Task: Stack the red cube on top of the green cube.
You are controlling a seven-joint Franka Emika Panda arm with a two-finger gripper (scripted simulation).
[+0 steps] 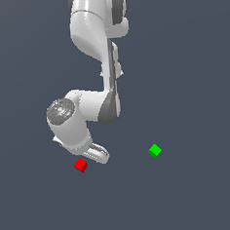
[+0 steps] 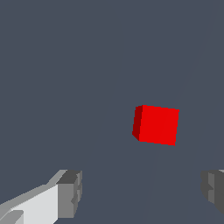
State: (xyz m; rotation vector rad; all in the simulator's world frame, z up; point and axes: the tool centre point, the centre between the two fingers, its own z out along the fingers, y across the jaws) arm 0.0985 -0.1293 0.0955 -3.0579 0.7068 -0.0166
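Lying beyond spread jaws: red cube (image 2: 156,125)

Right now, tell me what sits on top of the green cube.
Nothing sits on the green cube; its top is bare. The red cube lies apart on the floor, near the open hand. Its underside is hidden.

Exterior view looks down from high; wrist view hangs close over the shared red cube (image 1: 81,165) (image 2: 156,124).
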